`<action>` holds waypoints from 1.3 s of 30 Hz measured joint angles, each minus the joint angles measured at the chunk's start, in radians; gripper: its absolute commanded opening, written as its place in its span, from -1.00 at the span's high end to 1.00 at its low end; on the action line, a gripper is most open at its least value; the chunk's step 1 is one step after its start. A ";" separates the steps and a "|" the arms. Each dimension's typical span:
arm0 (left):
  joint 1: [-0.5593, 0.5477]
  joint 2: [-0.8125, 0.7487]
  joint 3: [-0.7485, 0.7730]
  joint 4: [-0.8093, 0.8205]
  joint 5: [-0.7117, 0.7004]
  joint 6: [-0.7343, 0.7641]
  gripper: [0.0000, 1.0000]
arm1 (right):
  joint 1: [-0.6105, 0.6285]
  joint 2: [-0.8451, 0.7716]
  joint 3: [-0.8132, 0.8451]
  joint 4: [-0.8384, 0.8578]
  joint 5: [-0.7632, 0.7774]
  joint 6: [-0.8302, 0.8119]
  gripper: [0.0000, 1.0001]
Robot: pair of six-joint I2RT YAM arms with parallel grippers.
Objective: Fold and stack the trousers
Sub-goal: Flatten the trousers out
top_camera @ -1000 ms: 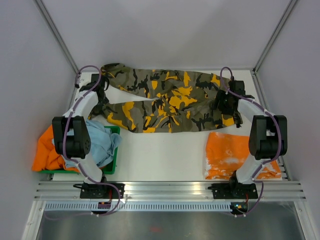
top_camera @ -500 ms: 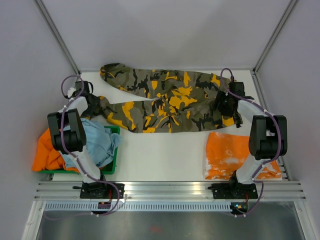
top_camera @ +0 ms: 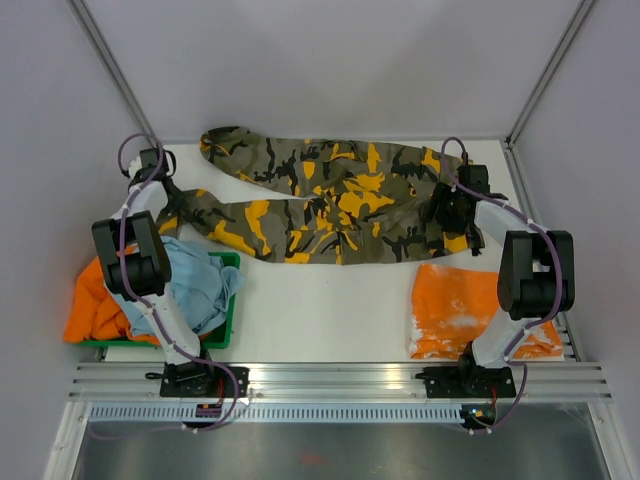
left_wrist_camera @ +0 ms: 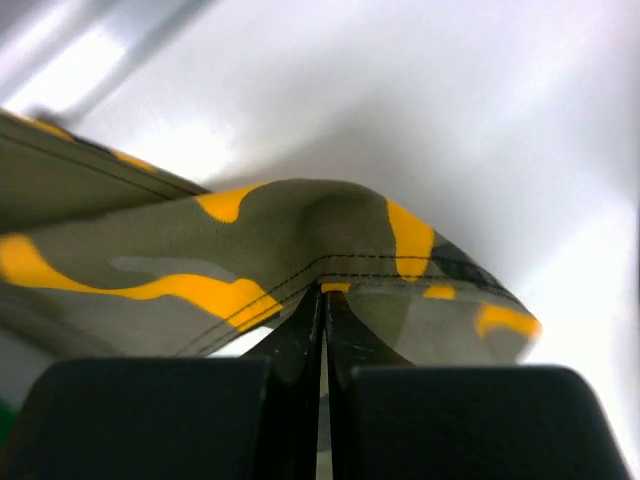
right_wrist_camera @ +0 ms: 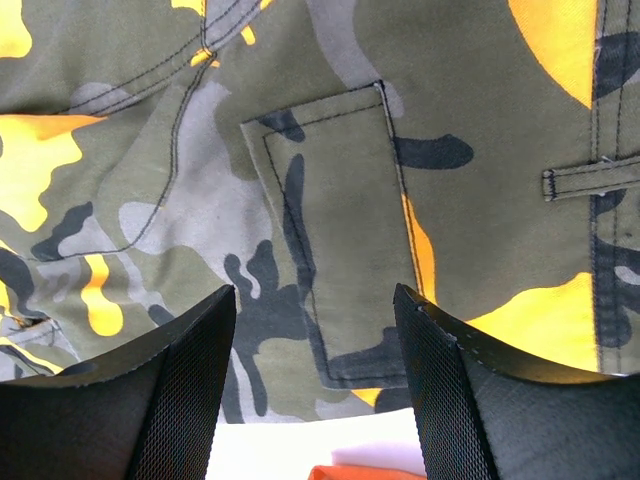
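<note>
The white table (top_camera: 330, 310) is crossed at its far side by the trousers (top_camera: 340, 200), laid out sideways. At the left end, one leg hem is pinched tight by the left gripper (left_wrist_camera: 323, 300). The right gripper (right_wrist_camera: 312, 298) is held wide above a patch pocket (right_wrist_camera: 340, 220).

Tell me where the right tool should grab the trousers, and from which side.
Pinch the trousers at the near corner of the waist end, coming down from above with the right tool open. The cloth lies flat there, so only its edge offers a lip; the left tool pinches the leg hem.
</note>
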 measured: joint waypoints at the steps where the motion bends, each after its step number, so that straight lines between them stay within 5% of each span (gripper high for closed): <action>1: 0.000 0.000 0.051 -0.035 -0.023 0.059 0.95 | 0.000 0.000 -0.002 0.001 0.000 0.000 -0.42; 4: 0.000 -0.002 0.198 -0.101 -0.063 0.226 0.95 | 0.000 0.000 -0.007 0.006 0.000 0.003 -0.42; 7: -0.001 -0.010 0.308 -0.143 -0.082 0.393 0.57 | 0.000 0.000 -0.008 0.008 0.000 0.008 -0.42; 9: 0.000 -0.008 0.385 -0.213 -0.093 0.481 -0.06 | 0.000 0.001 -0.008 0.010 -0.001 0.010 -0.42; 11: 0.000 0.000 0.465 -0.288 -0.105 0.541 -0.99 | 0.000 0.009 -0.008 0.013 -0.002 0.011 -0.41; 18: 0.002 0.032 0.528 -0.385 -0.168 0.566 -0.99 | 0.000 0.034 -0.005 0.013 -0.004 0.011 -0.41; 23: 0.002 0.027 0.475 -0.408 -0.063 0.560 -0.99 | 0.000 0.034 -0.006 0.006 0.036 0.010 -0.39; 26: 0.002 -0.019 0.367 -0.391 0.055 0.541 -0.99 | 0.000 0.037 -0.017 0.002 0.061 0.000 0.39; 27: 0.002 -0.039 0.327 -0.388 0.095 0.534 -0.99 | 0.000 0.047 -0.017 -0.003 0.071 -0.003 0.90; 28: 0.001 -0.057 0.296 -0.388 0.122 0.529 -0.99 | 0.000 0.063 -0.016 -0.004 0.081 -0.010 0.99; 39: 0.000 -0.166 0.254 -0.372 0.215 0.515 -0.99 | -0.053 0.135 0.064 -0.037 0.198 0.000 1.00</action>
